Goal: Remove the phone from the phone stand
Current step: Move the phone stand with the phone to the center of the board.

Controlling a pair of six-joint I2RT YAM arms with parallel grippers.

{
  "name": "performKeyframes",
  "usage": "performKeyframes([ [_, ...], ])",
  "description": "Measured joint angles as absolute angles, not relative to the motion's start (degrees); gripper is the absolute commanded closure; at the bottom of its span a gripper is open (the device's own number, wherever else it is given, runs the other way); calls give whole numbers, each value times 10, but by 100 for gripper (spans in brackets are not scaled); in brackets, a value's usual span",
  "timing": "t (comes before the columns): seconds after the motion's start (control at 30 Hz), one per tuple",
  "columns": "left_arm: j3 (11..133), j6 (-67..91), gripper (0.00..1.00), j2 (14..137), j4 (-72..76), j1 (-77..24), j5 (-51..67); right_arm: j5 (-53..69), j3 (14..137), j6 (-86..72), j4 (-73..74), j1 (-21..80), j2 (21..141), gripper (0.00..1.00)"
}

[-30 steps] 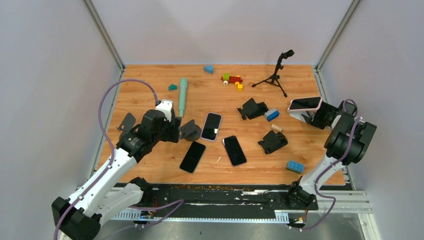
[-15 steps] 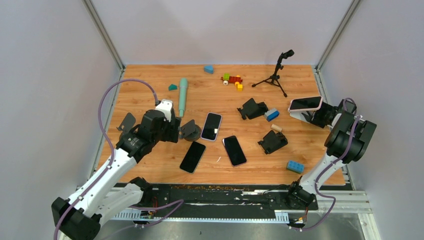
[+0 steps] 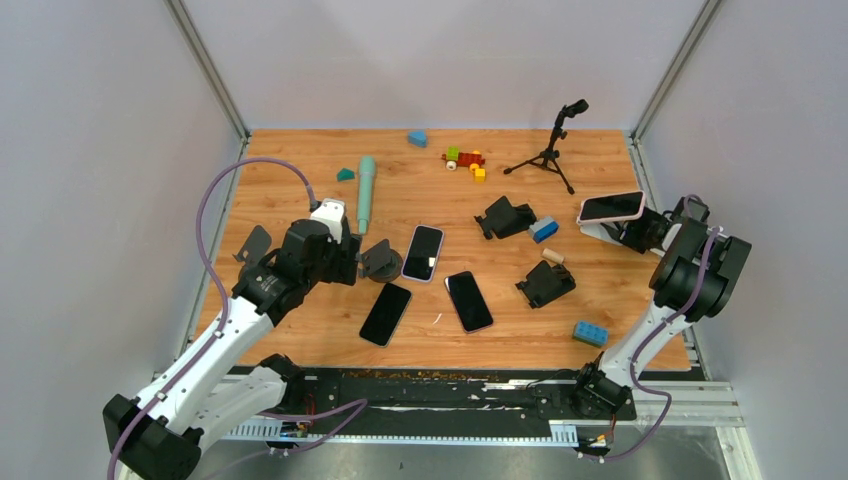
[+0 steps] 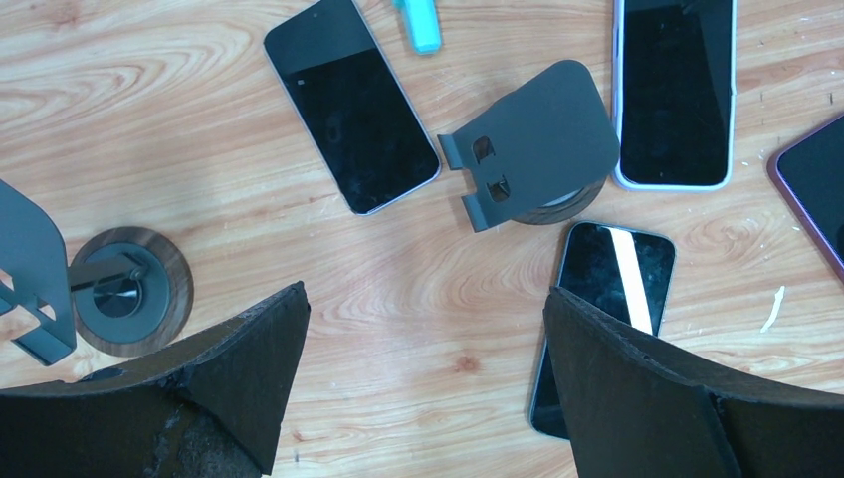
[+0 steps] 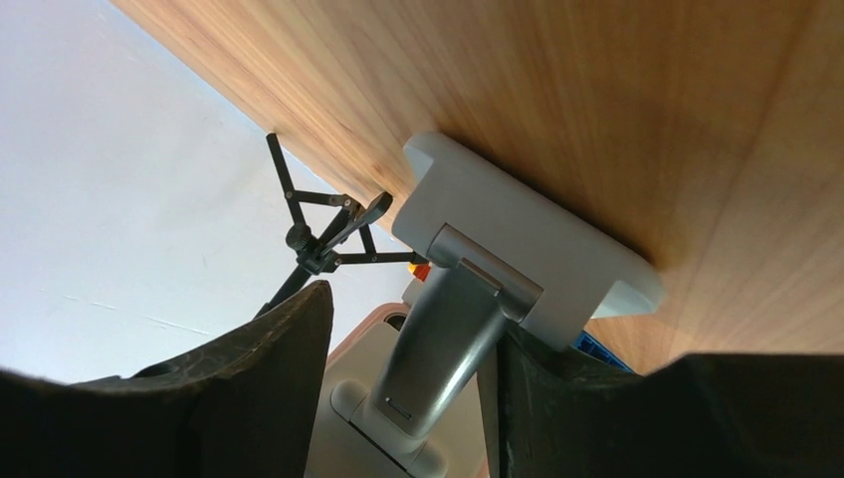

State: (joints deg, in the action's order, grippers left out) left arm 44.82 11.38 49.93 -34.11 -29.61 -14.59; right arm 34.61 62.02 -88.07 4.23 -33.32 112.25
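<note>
The right arm (image 3: 700, 275) has edged slightly leftward. The right gripper (image 5: 406, 319) straddles the stem of the silver metal phone stand (image 5: 527, 249), grip unclear; the pink-cased smartphone (image 3: 610, 207) sits atop it. The left gripper (image 4: 426, 294) gapes wide.

1. Phone (image 3: 610, 207): pink case, dark screen facing up, lying landscape and almost level. It is held off the bench (image 3: 420, 180) on the stand, near the right edge.
2. Phone stand (image 5: 527, 249): light grey, with a rounded rectangular base flat on the wood. 1 curved arm rises to a cradle under the phone.
</note>
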Motion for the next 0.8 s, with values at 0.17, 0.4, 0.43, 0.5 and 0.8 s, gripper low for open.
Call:
performKeyframes([
  [0.17,448,114,5,499,-341,-296,-147,341,622,-879,40,-333,1125,54],
  [0.4,448,114,5,499,-341,-296,-147,339,622,-870,41,-333,1128,63],
  [0.43,448,114,5,499,-341,-296,-147,339,623,-868,41,-333,1129,63],
  [0.5,448,114,5,500,-341,-296,-147,339,624,-865,42,-333,1131,66],
  [0.8,448,114,5,499,-342,-296,-154,357,633,-862,49,-333,1133,80],
])
